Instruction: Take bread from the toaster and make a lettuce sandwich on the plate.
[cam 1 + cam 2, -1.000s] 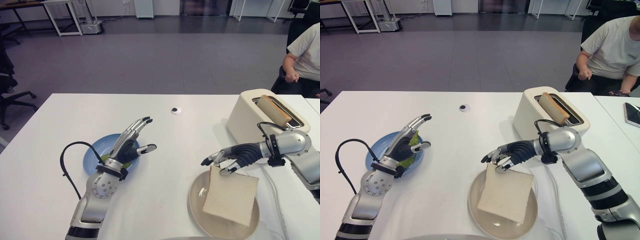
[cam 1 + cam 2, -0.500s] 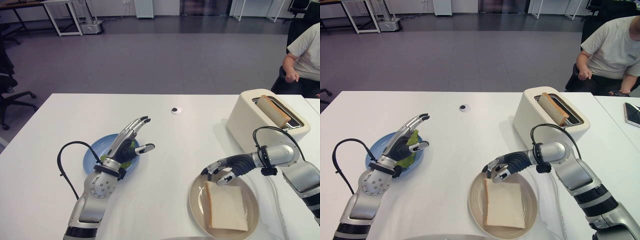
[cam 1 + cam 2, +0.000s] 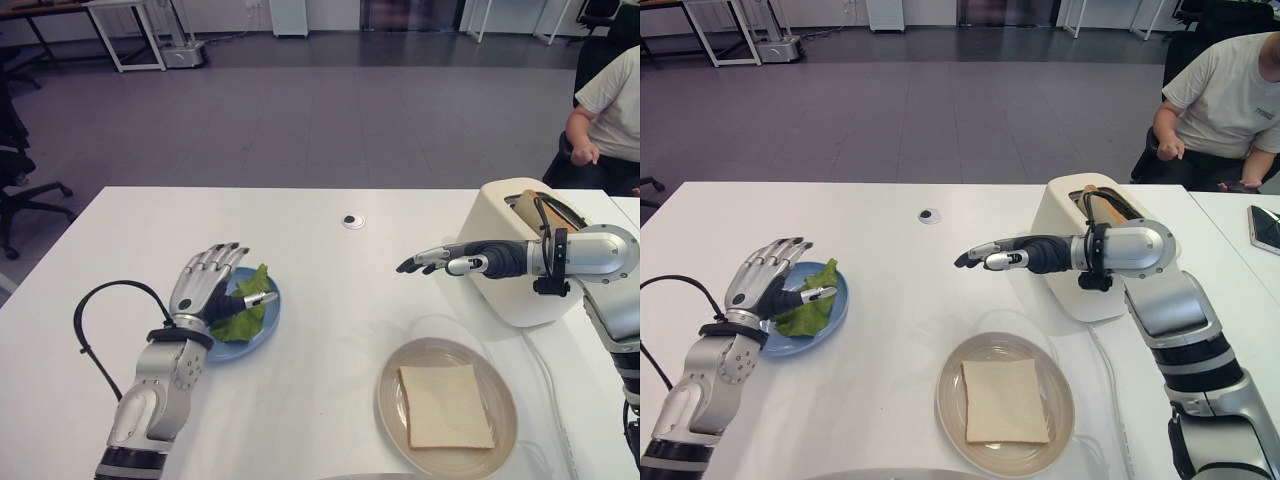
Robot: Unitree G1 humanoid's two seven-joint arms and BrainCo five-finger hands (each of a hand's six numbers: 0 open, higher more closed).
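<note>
One slice of bread (image 3: 445,406) lies flat on the beige plate (image 3: 391,388) at the front right. A second slice (image 3: 1102,200) stands in the cream toaster (image 3: 520,290), partly hidden behind my right wrist. My right hand (image 3: 440,264) hovers open, fingers stretched out, to the left of the toaster and above the table. A green lettuce leaf (image 3: 240,312) rests on the blue plate (image 3: 262,330) at the left. My left hand (image 3: 210,285) is raised open over the left part of that plate, holding nothing.
A small black-and-white round object (image 3: 351,221) lies at the middle back of the white table (image 3: 330,300). A phone (image 3: 1265,228) lies on the neighbouring table at the far right. A white cable (image 3: 1110,385) runs along the plate's right side.
My right hand let go of the bread, which dropped flat onto the beige plate, then rose and opened beside the toaster. My left hand drew back to the left, uncovering the lettuce.
</note>
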